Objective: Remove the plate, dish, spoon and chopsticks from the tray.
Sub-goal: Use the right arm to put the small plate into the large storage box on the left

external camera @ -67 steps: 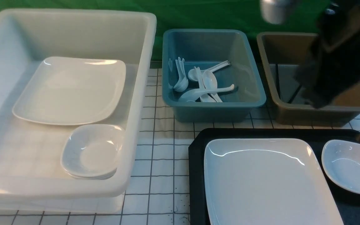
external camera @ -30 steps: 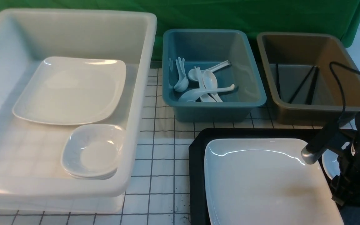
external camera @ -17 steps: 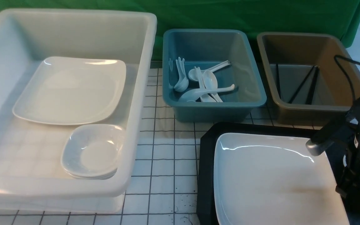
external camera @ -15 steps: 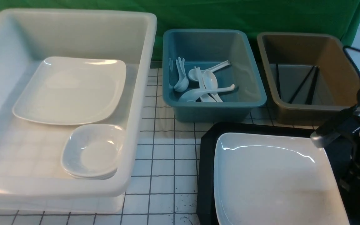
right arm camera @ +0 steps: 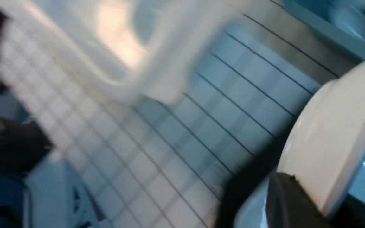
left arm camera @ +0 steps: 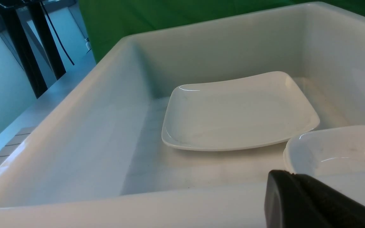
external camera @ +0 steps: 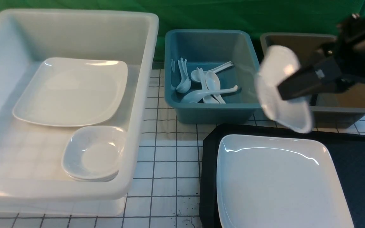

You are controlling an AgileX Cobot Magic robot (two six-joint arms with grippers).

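Right fingers (external camera: 306, 80) pinch the tilted dish (external camera: 276, 68) by its rim above the tray (external camera: 208, 148), white bin (external camera: 144, 79) well to its left; left fingers (left arm camera: 296, 196) closed, empty.

Gloss, plastic and cloth.
The plate (external camera: 277, 183) and dish (external camera: 271, 69) look smooth, glossy white; the tray (external camera: 360, 177) is matt black plastic; the white bin (external camera: 59, 190) is smooth translucent plastic, the blue bin (external camera: 214, 115) satin plastic; the backdrop (external camera: 208, 15) is green cloth.
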